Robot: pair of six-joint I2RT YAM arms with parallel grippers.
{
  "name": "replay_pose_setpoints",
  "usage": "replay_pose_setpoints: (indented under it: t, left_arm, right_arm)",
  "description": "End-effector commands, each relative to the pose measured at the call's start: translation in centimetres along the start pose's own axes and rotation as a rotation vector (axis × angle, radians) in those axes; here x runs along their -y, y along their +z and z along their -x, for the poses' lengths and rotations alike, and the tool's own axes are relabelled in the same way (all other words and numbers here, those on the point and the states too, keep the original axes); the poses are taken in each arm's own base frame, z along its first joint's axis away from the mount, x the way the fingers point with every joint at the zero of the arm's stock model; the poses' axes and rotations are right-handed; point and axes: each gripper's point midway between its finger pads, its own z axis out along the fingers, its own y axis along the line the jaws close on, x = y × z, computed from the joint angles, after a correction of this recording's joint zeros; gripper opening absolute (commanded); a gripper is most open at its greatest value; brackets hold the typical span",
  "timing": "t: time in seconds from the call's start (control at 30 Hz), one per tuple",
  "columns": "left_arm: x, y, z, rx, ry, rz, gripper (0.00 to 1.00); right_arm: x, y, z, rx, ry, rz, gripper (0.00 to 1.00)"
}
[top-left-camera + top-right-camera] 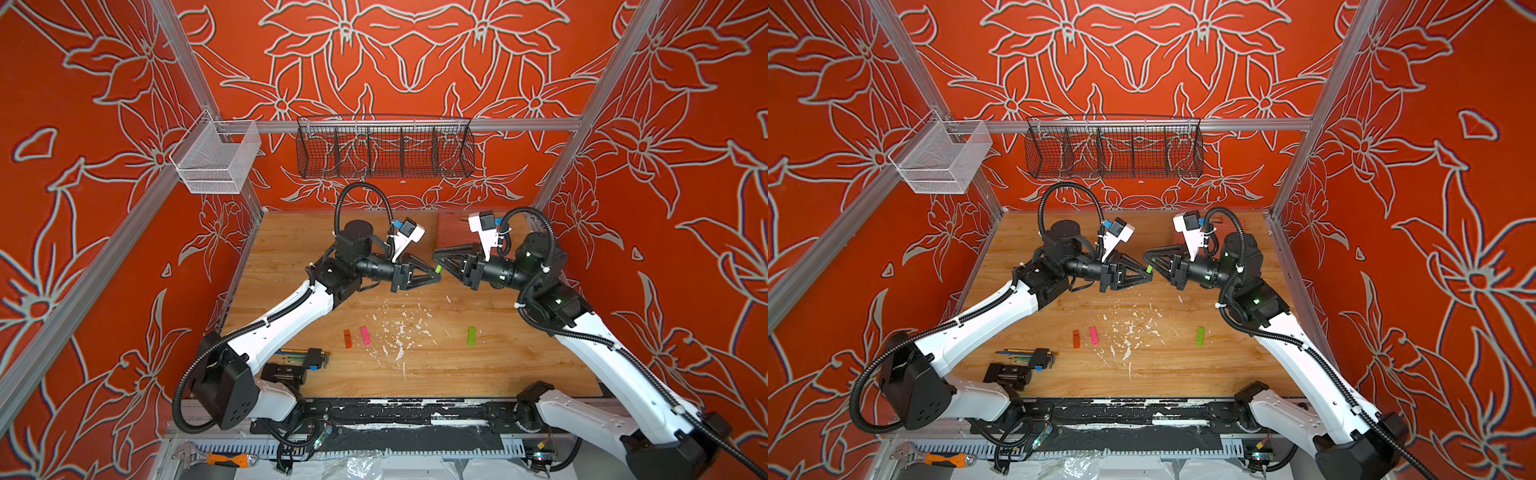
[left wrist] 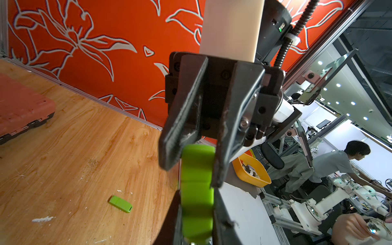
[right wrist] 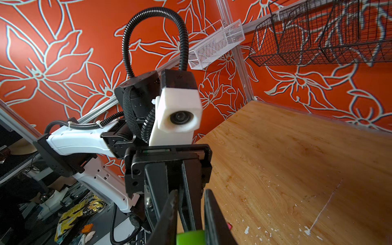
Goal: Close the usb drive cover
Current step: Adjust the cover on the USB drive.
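Note:
A green usb drive [image 1: 438, 269] [image 1: 1149, 269] hangs in mid-air above the middle of the table, between both grippers. My left gripper [image 1: 435, 274] [image 2: 197, 222] is shut on one end of it. From the opposite side, my right gripper [image 1: 439, 261] [image 2: 196, 158] has its fingers pressed on both sides of the other end. In the left wrist view the drive [image 2: 197, 191] shows a seam across it between the two grips. The right wrist view shows only its green end [image 3: 191, 238] between my right gripper [image 3: 189, 224]. The plug is hidden, so whether the cover is on cannot be told.
On the wooden table [image 1: 498, 357] lie another green drive [image 1: 471, 335] [image 2: 120, 204], a pink one [image 1: 365, 335] and an orange one [image 1: 347, 338], amid white flecks. Hex keys [image 1: 316, 357] and a black block [image 1: 284, 374] sit front left. A red case [image 2: 21, 106] lies at the back.

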Motion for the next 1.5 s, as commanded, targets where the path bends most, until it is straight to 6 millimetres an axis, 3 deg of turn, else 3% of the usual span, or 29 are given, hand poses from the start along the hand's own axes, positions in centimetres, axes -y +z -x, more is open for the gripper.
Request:
replay_pose_setpoints:
  t: [0.0, 0.3, 0.43, 0.57, 0.67, 0.8, 1.0, 1.1, 1.23, 1.3, 1.47]
  left_arm:
    - [1.5, 0.1, 3.6, 0.057, 0.155, -0.031, 0.0]
    - [2.3, -0.5, 11.0, 0.196, 0.4, -0.078, 0.0]
    - [3.1, -0.6, 12.5, 0.23, 0.461, -0.096, 0.0]
    - [2.6, -0.9, 13.5, 0.257, 0.479, -0.076, 0.0]
    - [2.4, -1.2, 14.6, 0.288, 0.49, -0.077, 0.0]
    - [2.2, -0.9, 15.9, 0.328, 0.481, -0.119, 0.0]
    - [1.6, -1.6, 17.2, 0.365, 0.481, -0.127, 0.0]
    - [1.4, -1.1, 16.5, 0.316, 0.462, -0.134, 0.0]
    - [0.3, 0.8, 12.8, 0.201, 0.371, -0.123, 0.0]
    - [-0.3, 1.7, 10.3, 0.147, 0.314, -0.109, 0.0]
    - [-0.9, 3.8, 5.0, 0.07, 0.145, -0.134, 0.0]
  right_arm:
    - [2.0, -0.1, -1.6, -0.059, 0.04, -0.097, 0.02]
    - [6.0, -0.5, -8.1, -0.213, 0.239, -0.257, 0.0]
    - [7.7, -0.9, -11.1, -0.264, 0.316, -0.328, 0.0]
    - [8.9, -1.3, -13.7, -0.309, 0.346, -0.39, 0.0]
    - [9.1, -0.9, -15.7, -0.359, 0.328, -0.435, 0.0]
    - [8.8, -0.2, -17.0, -0.396, 0.303, -0.456, 0.0]
    - [8.5, -1.4, -16.3, -0.333, 0.294, -0.481, 0.0]
    - [8.5, -2.1, -15.7, -0.311, 0.278, -0.507, 0.0]
    - [7.5, -2.5, -11.2, -0.213, 0.193, -0.492, 0.0]
    - [7.1, -2.7, -8.9, -0.171, 0.148, -0.492, 0.1]
    - [6.1, -2.5, -4.4, -0.071, 0.075, -0.44, 0.15]
